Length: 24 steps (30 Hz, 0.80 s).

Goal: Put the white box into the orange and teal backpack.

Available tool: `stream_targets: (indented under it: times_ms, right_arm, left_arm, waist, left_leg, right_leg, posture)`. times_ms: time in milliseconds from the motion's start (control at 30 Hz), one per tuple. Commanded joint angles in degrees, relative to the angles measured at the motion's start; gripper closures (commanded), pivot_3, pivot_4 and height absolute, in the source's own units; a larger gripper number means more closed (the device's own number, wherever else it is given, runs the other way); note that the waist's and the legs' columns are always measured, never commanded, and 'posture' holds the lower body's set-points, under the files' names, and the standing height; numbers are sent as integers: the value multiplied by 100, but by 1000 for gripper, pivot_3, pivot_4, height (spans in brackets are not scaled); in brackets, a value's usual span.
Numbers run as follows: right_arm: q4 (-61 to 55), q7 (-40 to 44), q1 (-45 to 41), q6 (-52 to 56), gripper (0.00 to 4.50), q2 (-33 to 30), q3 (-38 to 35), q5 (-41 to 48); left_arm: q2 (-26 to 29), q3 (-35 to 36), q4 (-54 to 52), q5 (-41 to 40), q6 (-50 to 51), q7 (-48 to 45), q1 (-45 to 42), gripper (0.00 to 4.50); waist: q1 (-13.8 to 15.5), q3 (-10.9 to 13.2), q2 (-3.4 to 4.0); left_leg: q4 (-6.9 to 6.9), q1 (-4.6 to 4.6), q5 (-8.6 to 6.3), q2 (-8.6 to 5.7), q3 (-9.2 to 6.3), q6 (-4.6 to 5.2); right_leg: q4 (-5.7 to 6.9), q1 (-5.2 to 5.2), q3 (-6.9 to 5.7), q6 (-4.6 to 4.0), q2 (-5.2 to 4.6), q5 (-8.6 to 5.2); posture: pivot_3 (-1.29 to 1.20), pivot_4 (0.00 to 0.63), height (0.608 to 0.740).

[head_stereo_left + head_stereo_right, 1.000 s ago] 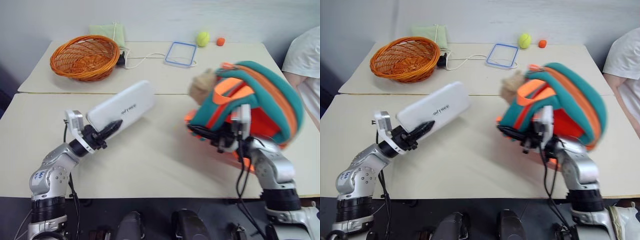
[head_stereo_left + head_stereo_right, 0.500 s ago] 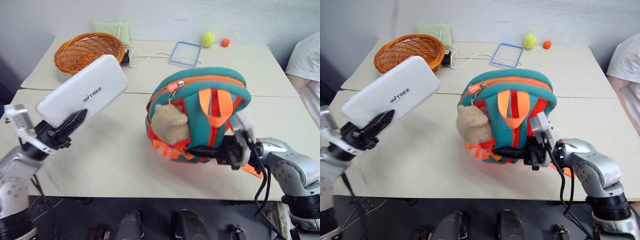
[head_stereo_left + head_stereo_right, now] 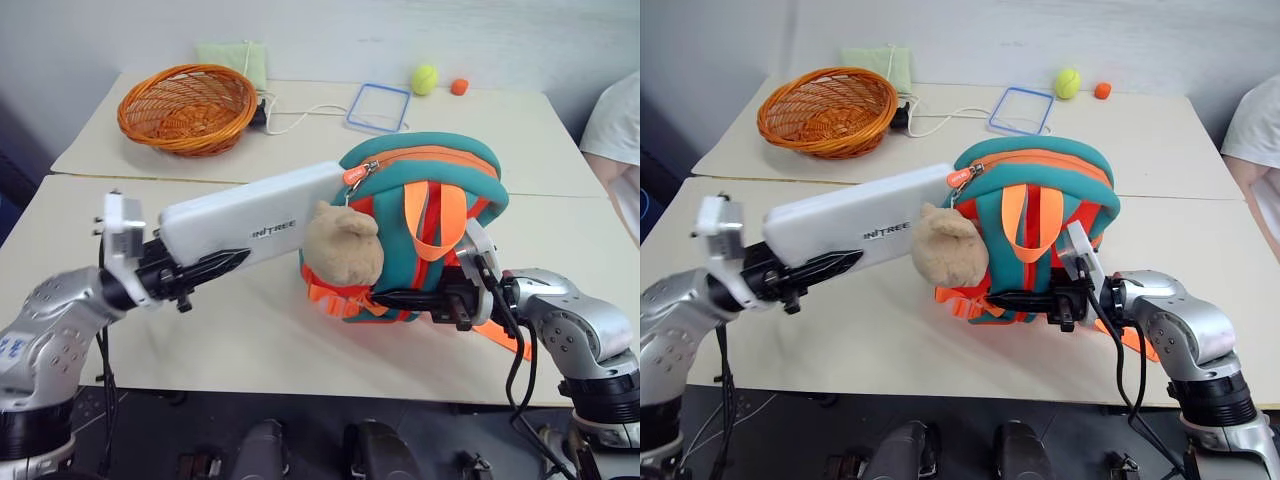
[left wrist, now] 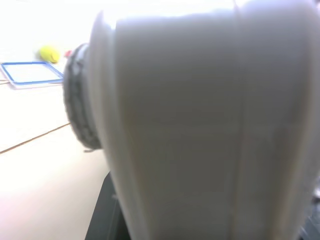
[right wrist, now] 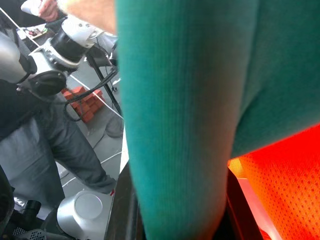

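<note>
Left gripper (image 3: 205, 270): fingers gripping the white box (image 3: 255, 214) at its near end.
White box: hovering above the tabletop (image 3: 250, 325), long axis running rightward, far end touching the orange and teal backpack (image 3: 425, 215).
Right gripper (image 3: 405, 298): fingers pinching the backpack's teal edge, holding it upright.
Room: bare tabletop lying beneath the box.

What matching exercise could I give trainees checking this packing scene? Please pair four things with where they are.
Things:
1. white box
2. orange and teal backpack
3. wicker basket
4. tennis ball

Places:
A. far table, left side
B. held in the left gripper, its far end at the backpack's zipper
C. far table, beside a small orange ball
D. upright on the near table, gripped low by the right gripper

Pairs: 1-B, 2-D, 3-A, 4-C
</note>
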Motion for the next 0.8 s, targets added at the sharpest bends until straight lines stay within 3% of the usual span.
stream_targets:
  times_ms: [33,167,333,533,633,800]
  right_arm:
    - [-129,26,44,-19,4422,-52,4,-47]
    - [-83,86,29,-10,4422,-74,39,-120]
    - [-148,95,86,41,4422,-116,3,-111]
    - [-262,70,80,69,4422,-201,2,-149]
    - [-328,19,84,64,4422,-183,20,-165]
    - [-417,-161,162,69,4422,-136,-56,-137]
  left_arm:
    - [39,-680,276,638,-254,-249,-586,3071]
    - [-122,-1707,579,937,338,-502,-1791,3071]
    - [-1238,-2628,1719,1730,370,-210,-3431,3071]
    - [-2370,-3284,2963,2334,-6,-573,-4230,3071]
    - [-2568,-3221,3173,2509,-101,-535,-4264,2121]
    - [-2244,-2700,2620,2197,184,-725,-3994,733]
  waist:
    - [19,0,-1]
    - [121,0,-1]
    - [150,0,-1]
    - [120,0,-1]
    - [119,0,-1]
    - [106,0,-1]
  left_leg:
    - [1,0,-1,-1,1,2]
    - [7,-6,-3,-2,1,5]
    - [28,-28,2,-5,0,12]
    - [36,-37,3,0,9,13]
    - [40,-36,6,2,7,7]
    - [48,-36,7,4,4,7]
  right_leg:
    - [0,1,1,1,-1,0]
    - [-2,-1,0,6,0,3]
    - [6,-8,-2,14,5,8]
    - [28,-20,4,20,16,11]
    - [29,-20,4,20,17,11]
    - [31,-20,5,20,14,11]
  posture:
    - [0,150,740]
    - [0,150,740]
    - [0,150,740]
    - [0,150,740]
    - [0,150,740]
    - [0,150,740]
